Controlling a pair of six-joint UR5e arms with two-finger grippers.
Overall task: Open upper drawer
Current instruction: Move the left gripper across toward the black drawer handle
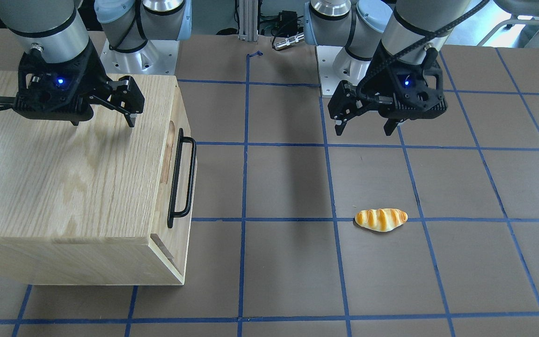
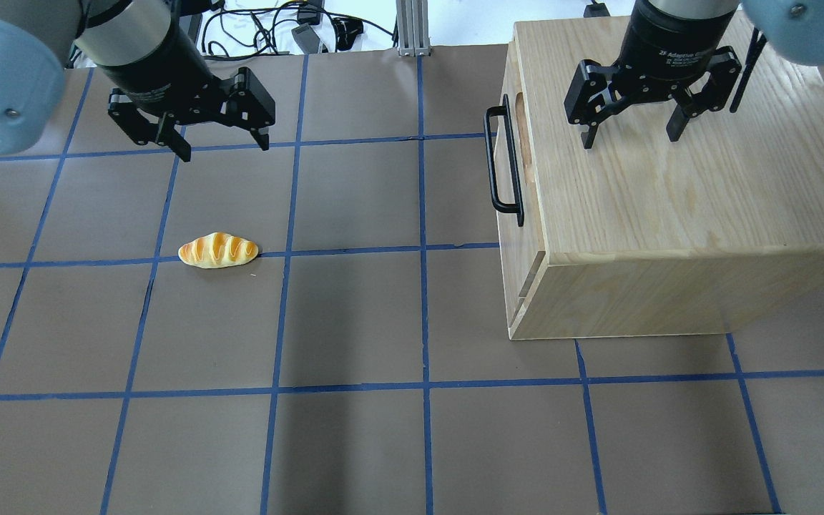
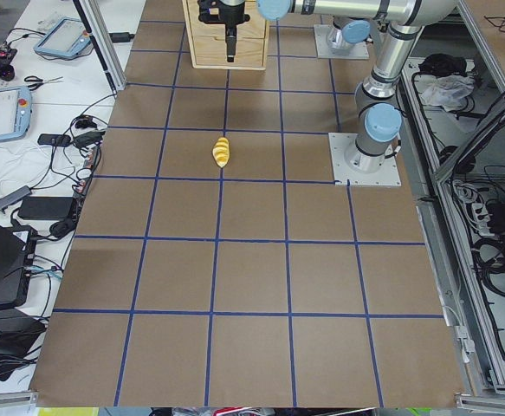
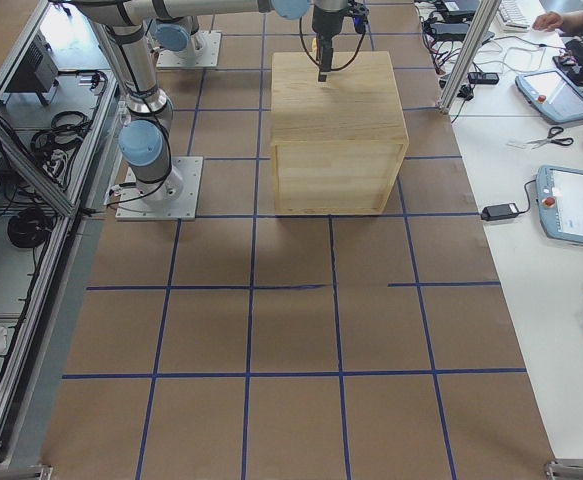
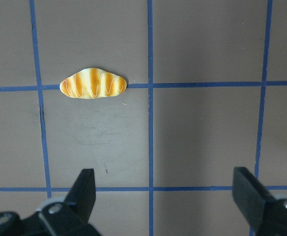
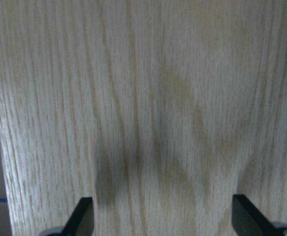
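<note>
Front-facing view: the right arm points straight down over the cabinet [image 1: 63,187] at the robot's right end of the table [image 1: 288,187]. The right gripper [image 1: 103,122] is spread wide just above the wooden top. The upper drawer [image 1: 163,206] sits closed, with its handle [image 1: 181,178] facing the table's middle. The left gripper [image 1: 363,130] hangs wide and empty near the robot's edge.

Left wrist view: a bread roll [image 5: 93,84] lies ahead of the spread fingers [image 5: 84,191].

Right wrist view: the fingertips [image 6: 84,216] frame only wood grain.
</note>
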